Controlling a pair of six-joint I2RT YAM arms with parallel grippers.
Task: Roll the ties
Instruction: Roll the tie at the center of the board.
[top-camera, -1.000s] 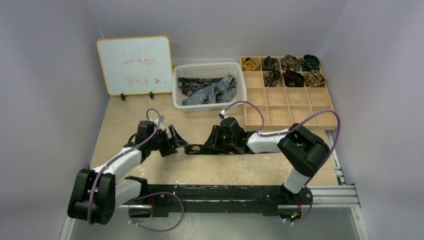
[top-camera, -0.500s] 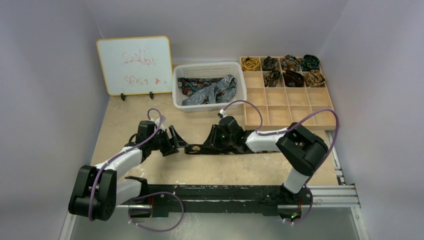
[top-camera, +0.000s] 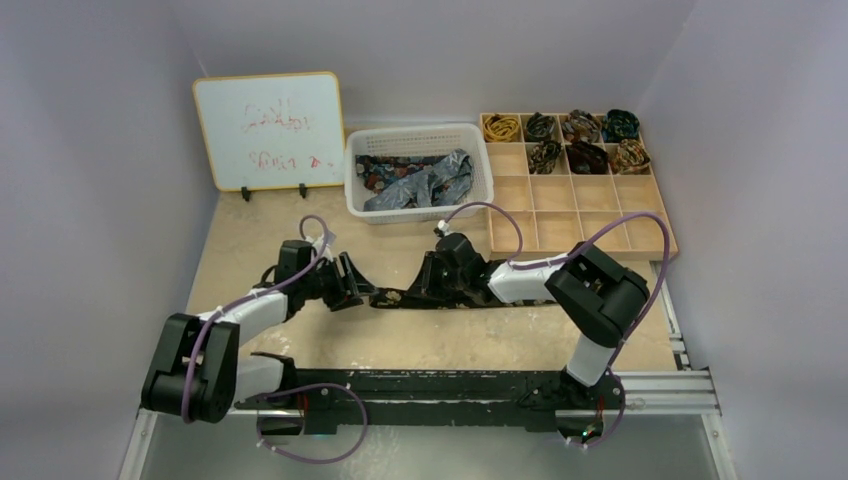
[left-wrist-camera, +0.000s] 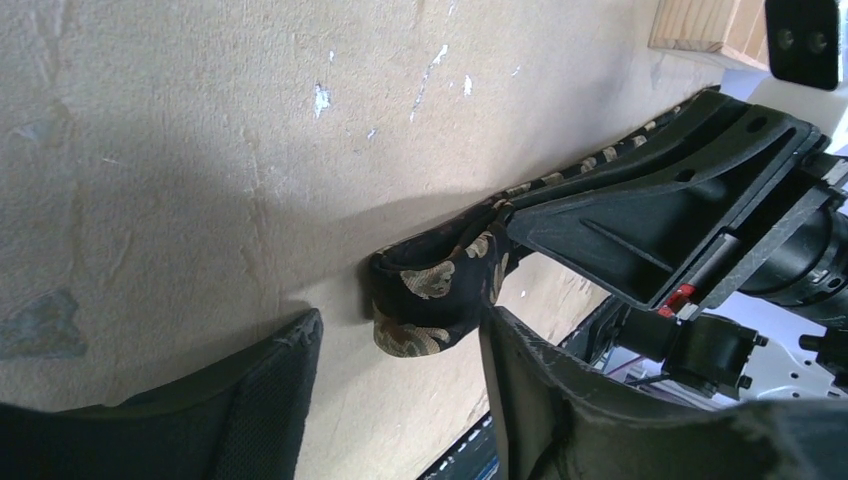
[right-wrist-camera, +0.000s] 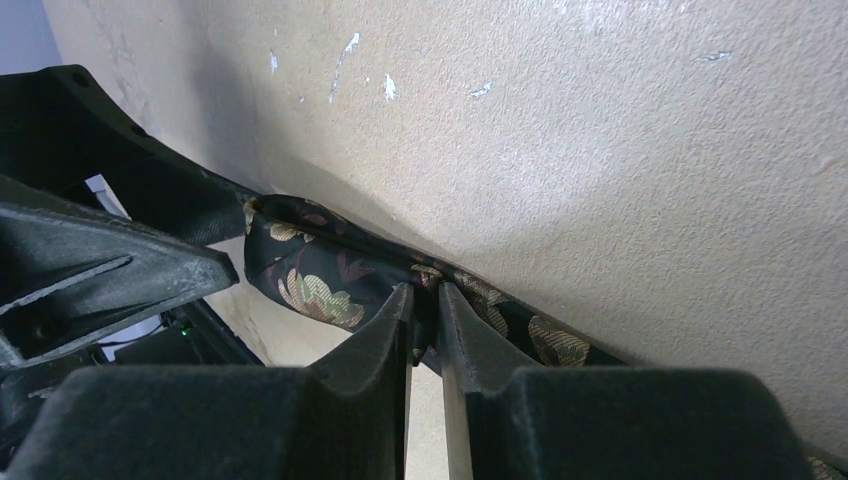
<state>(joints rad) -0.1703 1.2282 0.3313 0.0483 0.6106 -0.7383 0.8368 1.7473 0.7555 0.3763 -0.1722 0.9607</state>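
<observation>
The tie (right-wrist-camera: 320, 270) looks limp, slippery; your right gripper (right-wrist-camera: 425, 310) pinches it, so take its folded end with the open left gripper (left-wrist-camera: 400, 328).

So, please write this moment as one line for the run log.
left gripper: open around folded end of tie | right gripper: shut on tie | tie: lying on table

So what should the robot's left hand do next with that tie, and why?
Probably close the left gripper on the folded end of the tie. Its jaws stand open on either side of that end, and the right gripper pinches the tie just behind it.
</observation>
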